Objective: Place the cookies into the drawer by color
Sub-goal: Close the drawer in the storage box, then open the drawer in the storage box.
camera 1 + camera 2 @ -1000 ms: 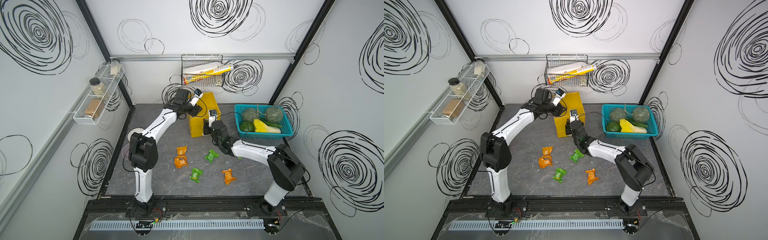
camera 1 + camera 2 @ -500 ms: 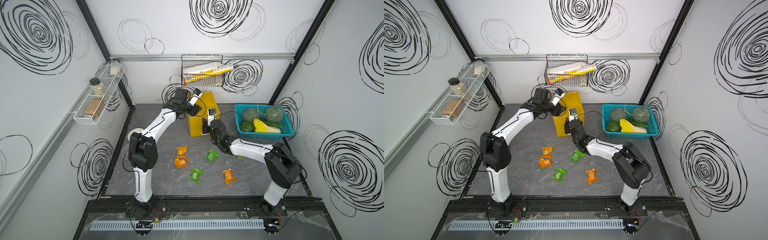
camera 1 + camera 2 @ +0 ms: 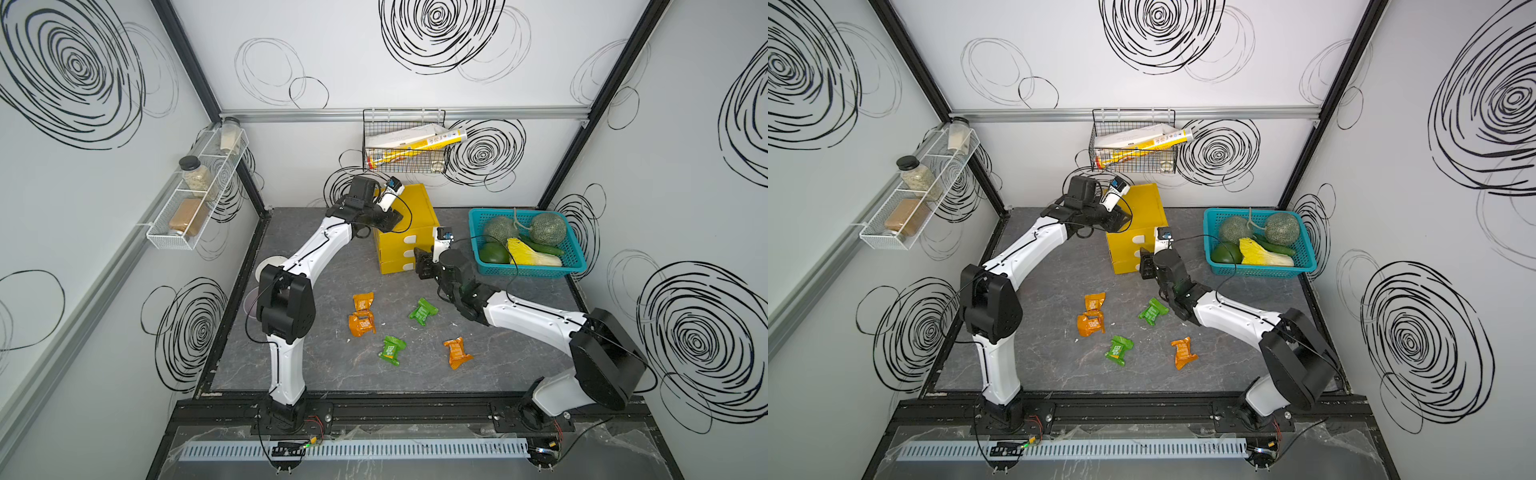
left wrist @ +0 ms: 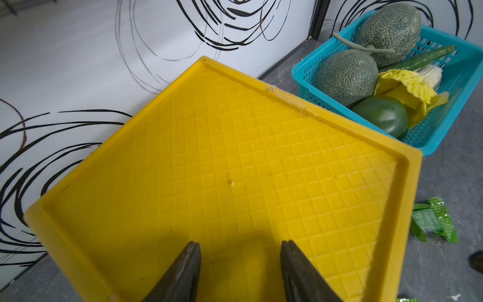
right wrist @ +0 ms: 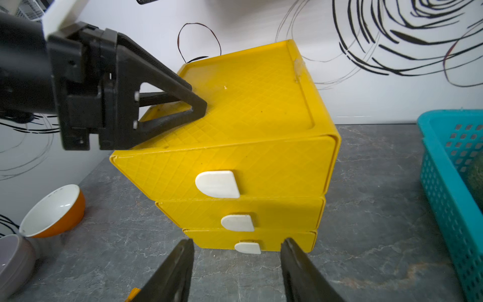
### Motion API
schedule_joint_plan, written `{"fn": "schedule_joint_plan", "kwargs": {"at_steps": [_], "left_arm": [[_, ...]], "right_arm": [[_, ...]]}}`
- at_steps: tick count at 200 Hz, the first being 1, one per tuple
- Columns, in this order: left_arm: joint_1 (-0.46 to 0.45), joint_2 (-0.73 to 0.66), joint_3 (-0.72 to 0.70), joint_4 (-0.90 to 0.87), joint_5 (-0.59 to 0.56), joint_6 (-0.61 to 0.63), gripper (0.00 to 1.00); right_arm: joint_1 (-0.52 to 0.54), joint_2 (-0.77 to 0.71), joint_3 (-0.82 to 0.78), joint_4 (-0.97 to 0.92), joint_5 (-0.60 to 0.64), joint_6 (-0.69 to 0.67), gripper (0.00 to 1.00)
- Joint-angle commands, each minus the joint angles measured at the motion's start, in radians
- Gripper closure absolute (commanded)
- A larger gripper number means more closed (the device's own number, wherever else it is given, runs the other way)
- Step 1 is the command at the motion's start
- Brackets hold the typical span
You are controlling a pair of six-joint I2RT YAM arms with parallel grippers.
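Note:
The yellow drawer (image 3: 405,235) (image 3: 1138,232) stands at the back of the table, its three drawers shut. My left gripper (image 4: 239,245) (image 3: 392,218) rests open on its ribbed top, holding nothing. My right gripper (image 5: 237,243) (image 3: 422,262) hovers open and empty, just in front of the top drawer. On the table in front lie the cookies: three orange packets (image 3: 363,301) (image 3: 361,324) (image 3: 457,352) and three green packets (image 3: 423,310) (image 3: 392,350). No black packet is in view.
A teal basket (image 3: 528,272) of melons and vegetables stands right of the chest. An orange bowl (image 5: 52,209) and a grey bowl (image 5: 13,261) sit left of it. A wire basket (image 3: 405,166) hangs on the back wall, and a jar shelf (image 3: 195,195) on the left wall.
My right gripper has drawn back a little from the chest's front and its jaws have spread wider. The left arm and the packets have not moved.

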Motion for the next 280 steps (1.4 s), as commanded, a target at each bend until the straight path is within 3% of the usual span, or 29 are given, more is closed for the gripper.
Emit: {"fn": "schedule_joint_plan", "kwargs": {"at_steps": [1,50,129,162,238,280], "left_arm": [[0.010,0.041,-0.044,-0.175,-0.007,-0.006,0.45],[0.010,0.031,-0.057,-0.167,-0.001,-0.015,0.46],[0.012,0.019,-0.071,-0.159,-0.001,-0.006,0.46],[0.013,0.014,-0.070,-0.165,0.003,-0.010,0.45],[0.016,0.011,-0.066,-0.168,-0.001,-0.003,0.45],[0.018,0.014,-0.067,-0.167,0.000,-0.005,0.46]], "right_arm": [[-0.005,-0.013,-0.022,-0.064,-0.008,0.063,0.37],[-0.034,-0.020,-0.049,-0.038,-0.188,0.216,0.31],[-0.164,0.018,-0.097,0.075,-0.511,0.637,0.19],[-0.203,0.046,-0.131,0.188,-0.621,0.804,0.06],[-0.236,0.205,-0.126,0.434,-0.766,1.122,0.23],[-0.236,0.267,-0.069,0.481,-0.777,1.151,0.31]]}}
